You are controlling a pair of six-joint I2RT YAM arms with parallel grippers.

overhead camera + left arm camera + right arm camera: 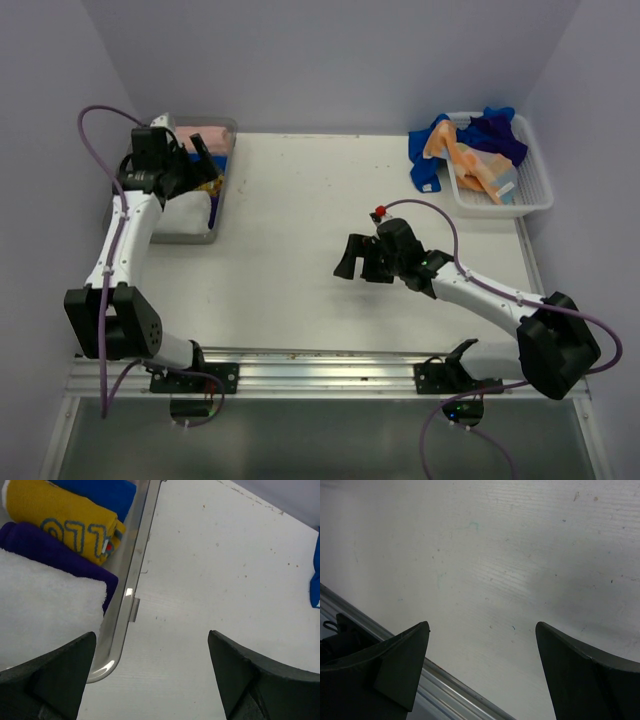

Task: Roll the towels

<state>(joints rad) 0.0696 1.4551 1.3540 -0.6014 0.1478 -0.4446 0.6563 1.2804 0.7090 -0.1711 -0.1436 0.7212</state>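
Rolled towels lie in a clear bin [222,215] at the far left: a white one [45,605], a purple one [55,555], a yellow one [65,522] and a blue one [107,492]. Loose blue and orange towels [470,150] fill a white basket [540,190] at the far right, one blue towel [425,160] hanging over its left side. My left gripper [196,168] is open and empty over the bin's right rim [122,625]. My right gripper [360,262] is open and empty above the bare table near the middle.
A metal rail [320,360] runs along the table's near edge and shows in the right wrist view [450,690]. Purple cables trail from both arms. Walls close in the far, left and right sides.
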